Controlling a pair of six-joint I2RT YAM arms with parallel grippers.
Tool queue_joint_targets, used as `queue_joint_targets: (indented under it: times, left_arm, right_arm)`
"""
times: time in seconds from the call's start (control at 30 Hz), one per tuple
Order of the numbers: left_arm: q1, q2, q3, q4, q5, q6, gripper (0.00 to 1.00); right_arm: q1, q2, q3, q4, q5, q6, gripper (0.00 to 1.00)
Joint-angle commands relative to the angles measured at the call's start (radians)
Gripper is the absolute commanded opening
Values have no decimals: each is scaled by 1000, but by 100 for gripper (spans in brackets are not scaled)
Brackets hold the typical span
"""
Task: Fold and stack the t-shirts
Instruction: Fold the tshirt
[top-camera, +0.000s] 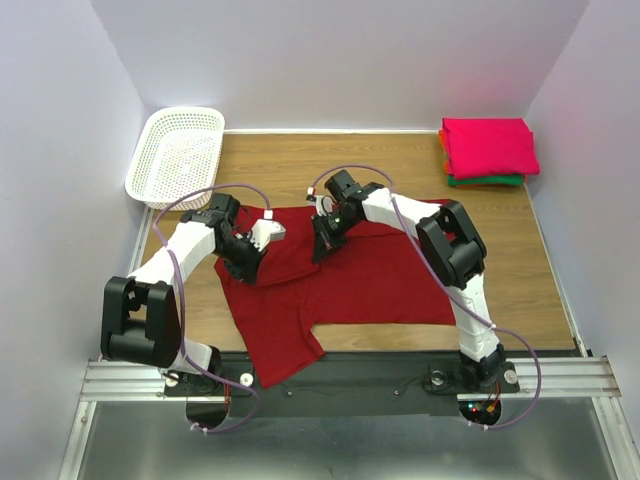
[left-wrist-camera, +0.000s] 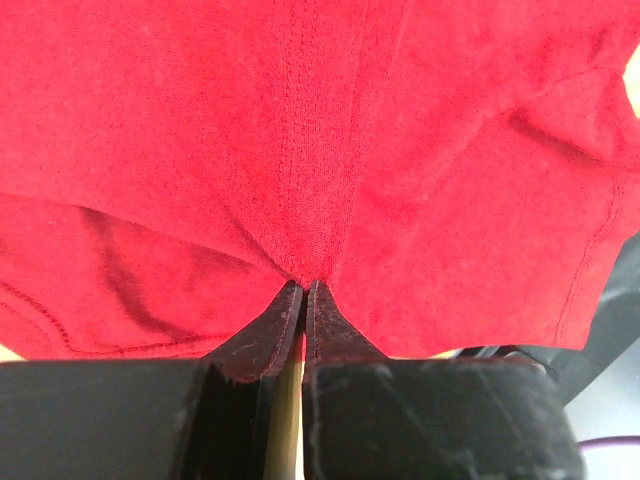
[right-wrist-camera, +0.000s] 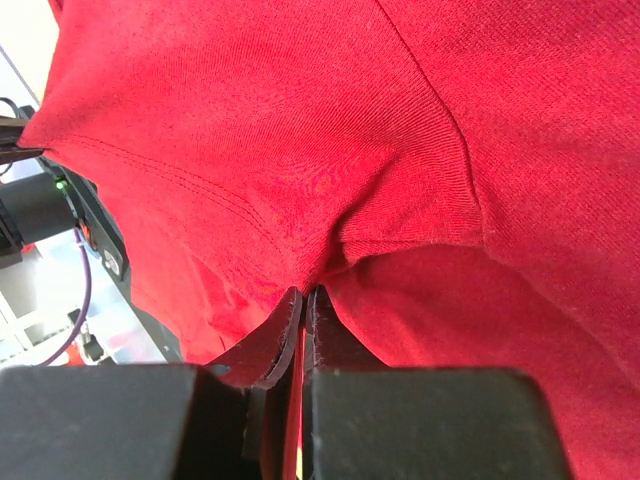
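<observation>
My left gripper (left-wrist-camera: 303, 288) and right gripper (right-wrist-camera: 303, 293) are each closed on the large dark red cloth t-shirt (left-wrist-camera: 300, 120), mid-fold I judge; next both should carry it over together.

The crimson t-shirt (left-wrist-camera: 450, 130) is matt knit cloth, the table (top-camera: 520, 260) smooth wood.

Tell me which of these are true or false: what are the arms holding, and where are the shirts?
1. The left gripper and right gripper both pinch the red shirt. True.
2. The basket holds a shirt. False: it looks empty.
3. The folded stack sits at the far right corner of the table. True.
4. A blue shirt tops the stack. False: a pink shirt is on top.
</observation>
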Motion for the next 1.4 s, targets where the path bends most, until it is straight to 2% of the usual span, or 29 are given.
queue_joint_targets:
  times: [0.0,0.1,0.13,0.17,0.2,0.27,0.33,0.43,0.5,0.53,0.57,0.63,0.67,0.8,0.93,1.03,1.37]
  left_arm:
    - [-9,-29,-9,-62,6,17,0]
    - [-10,-13,-9,-59,5,16,0]
    - [-10,-1,-10,-57,2,14,6]
    - [-10,6,-10,-60,3,19,17]
    - [-9,13,-6,-66,3,27,27]
    - [-1,8,17,-82,31,45,43]
    - [14,-4,72,-83,52,50,52]
    - [27,11,167,-60,68,47,54]
    - [30,54,203,-19,58,4,54]
    - [40,92,235,25,61,-5,54]
    - [50,111,247,54,61,-21,54]
    - [82,149,273,173,38,-96,54]
    - [90,195,287,196,38,-108,54]
    - [107,307,375,240,29,-136,54]
    - [117,373,383,271,-4,-148,54]
    - [130,388,370,300,-24,-157,54]
    - [163,456,383,345,-35,-206,54]
  right_arm:
    - [10,-67,-13,-19,-11,-29,1]
    - [10,-59,-16,-30,-12,-36,1]
    - [10,-49,-16,-35,-12,-42,0]
    - [10,-44,-13,-41,-15,-49,6]
    - [9,-43,-4,-56,-20,-58,26]
    - [6,-67,-1,-108,-22,-115,40]
    - [-12,-116,-30,-134,7,-170,46]
    - [-101,-229,-64,-157,29,-245,54]
    - [-188,-292,-71,-174,75,-290,52]
    - [-219,-308,-82,-185,149,-328,49]
    - [-291,-322,-90,-186,182,-341,43]
    - [-368,-340,-98,-193,257,-379,37]
    - [-444,-343,-102,-197,274,-393,36]
    - [-563,-355,-114,-199,405,-534,35]
    - [-623,-343,-124,-196,523,-638,35]
    - [-661,-317,-121,-186,549,-690,35]
    - [-671,-201,-148,-160,540,-713,33]
